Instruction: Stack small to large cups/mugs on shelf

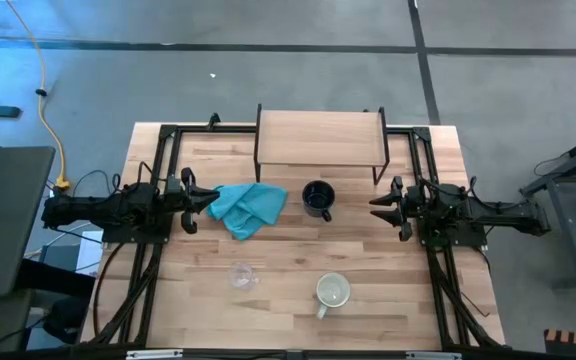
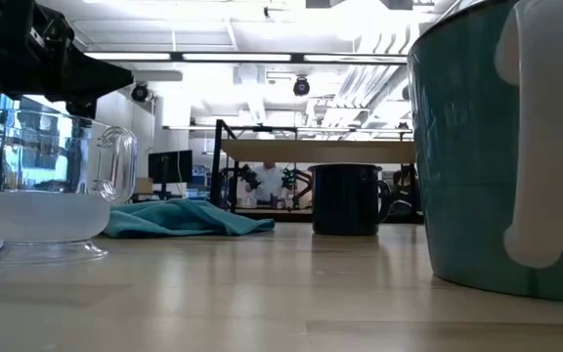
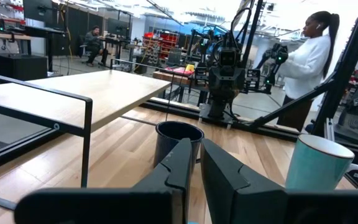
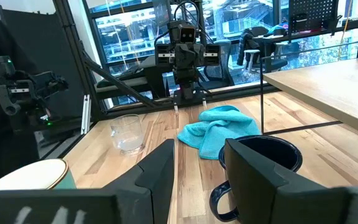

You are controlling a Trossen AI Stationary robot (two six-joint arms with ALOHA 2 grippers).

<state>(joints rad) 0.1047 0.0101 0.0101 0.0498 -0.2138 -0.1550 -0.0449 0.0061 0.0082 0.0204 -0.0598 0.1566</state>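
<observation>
The black mug (image 1: 318, 199) stands upright on the table in front of the shelf (image 1: 320, 138), a light-wood board on black legs at the far edge. The clear glass cup (image 1: 241, 275) and the pale mug (image 1: 332, 291) stand upright near the front edge. My left gripper (image 1: 211, 197) is shut and empty at the left, its tips at the left edge of a teal cloth (image 1: 250, 208). My right gripper (image 1: 376, 207) is open and empty, to the right of the black mug (image 4: 263, 155) and pointing at it.
The teal cloth lies crumpled on the table between my left gripper and the black mug. Black frame rails run along both table sides. A person stands beyond the table in the left wrist view (image 3: 306, 59). The shelf top (image 3: 73, 93) is bare.
</observation>
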